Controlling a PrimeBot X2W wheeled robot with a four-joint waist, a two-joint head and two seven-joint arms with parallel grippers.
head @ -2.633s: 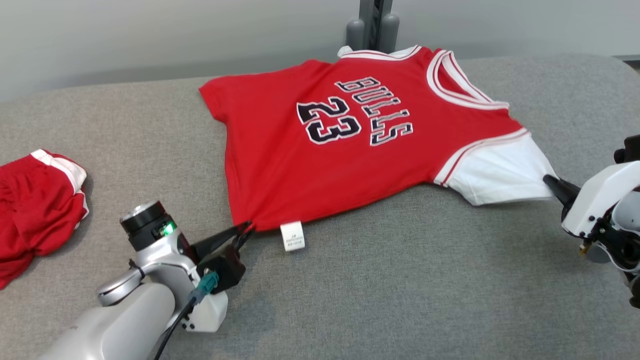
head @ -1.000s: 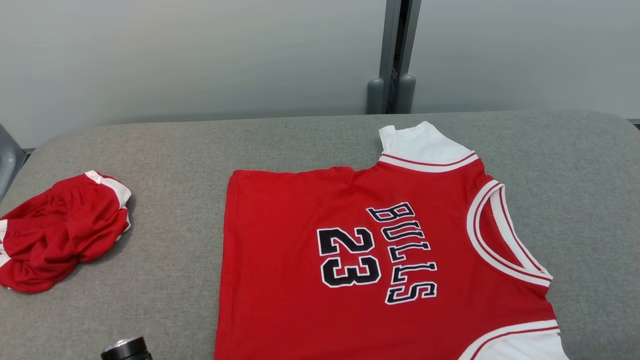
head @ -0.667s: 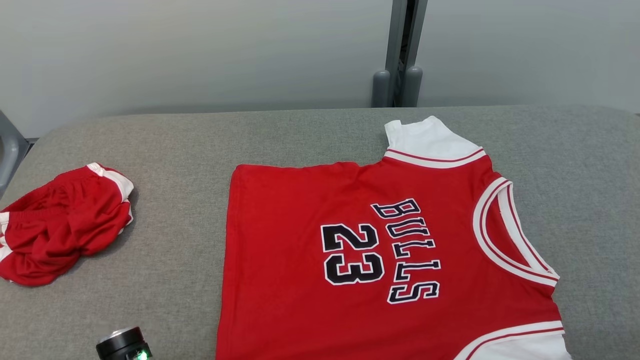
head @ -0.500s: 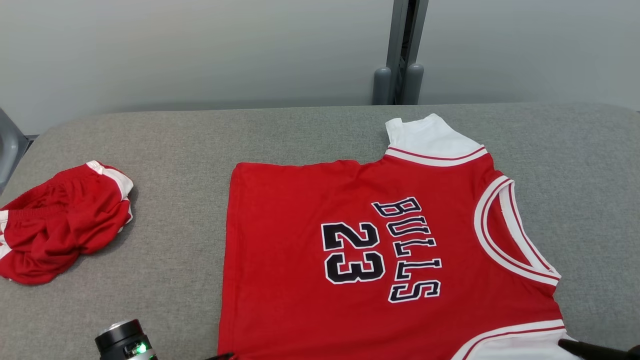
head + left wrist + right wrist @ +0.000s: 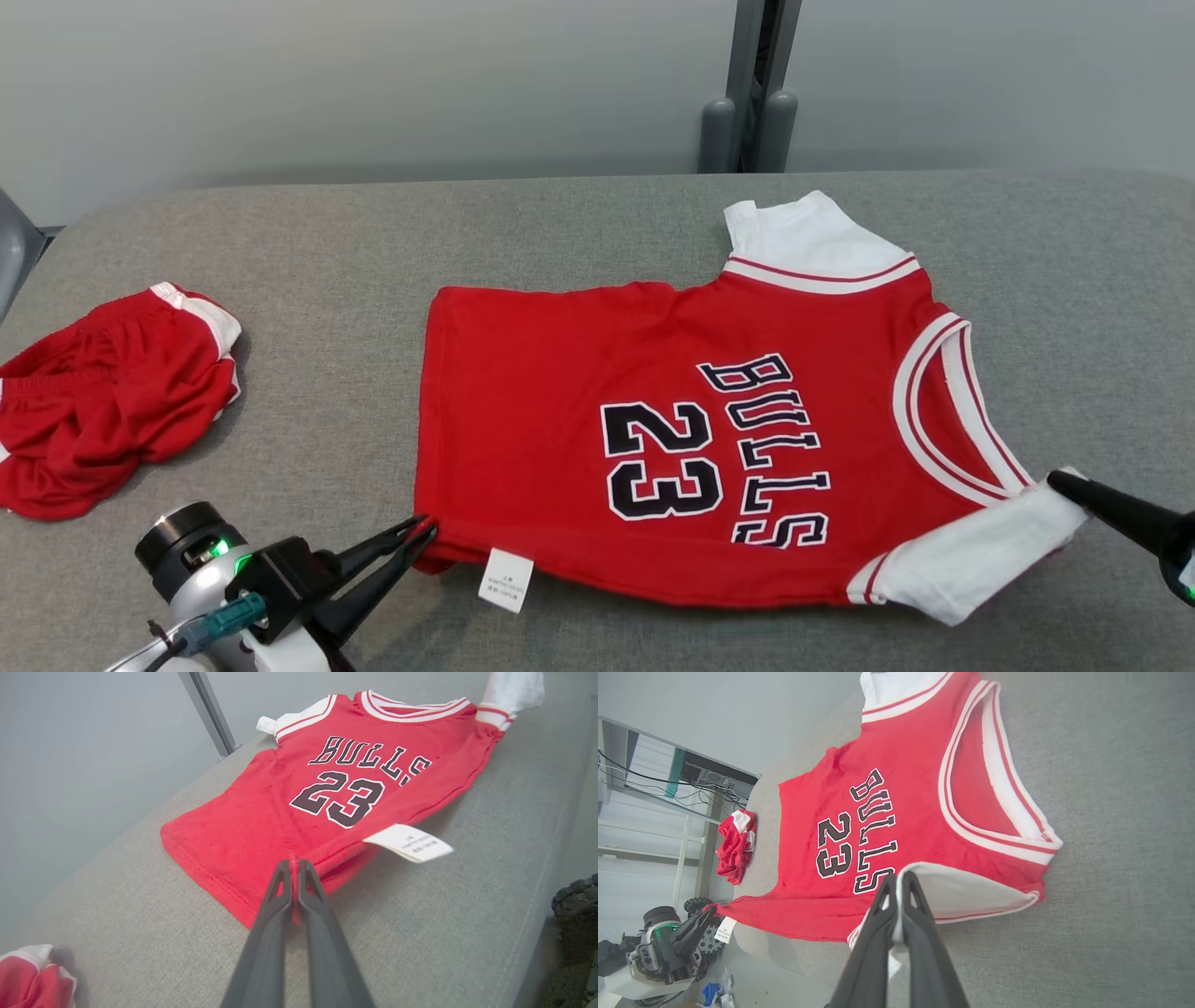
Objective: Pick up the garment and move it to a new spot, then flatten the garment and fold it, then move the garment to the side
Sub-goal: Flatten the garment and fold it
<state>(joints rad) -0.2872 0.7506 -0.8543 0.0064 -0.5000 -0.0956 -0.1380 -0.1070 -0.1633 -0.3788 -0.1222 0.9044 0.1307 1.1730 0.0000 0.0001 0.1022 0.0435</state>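
Nearest, we see two grippers: the left gripper point(image 5: 425, 530) pinches the hem corner of the one jersey point(image 5: 541, 373), and the right gripper point(image 5: 1057, 479) pinches its white sleeve (jersey spread between them on the grey pad point(image 5: 327, 243)). Farther left lies one bundle of red shorts point(image 5: 103, 392), well apart.

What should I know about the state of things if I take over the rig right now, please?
Left gripper: shut on the near hem corner of the jersey, beside the care label.
Right gripper: shut on the jersey's near white sleeve.
Jersey: spread print-up in the middle of the gray padded surface, collar toward the robot's right; the near edge looks slightly lifted between the two grips.
Red shorts: bunched up at the far left, apart from the jersey.
Done: jersey laid out, mostly flat.
Left: finish flattening, fold, move it to the side.
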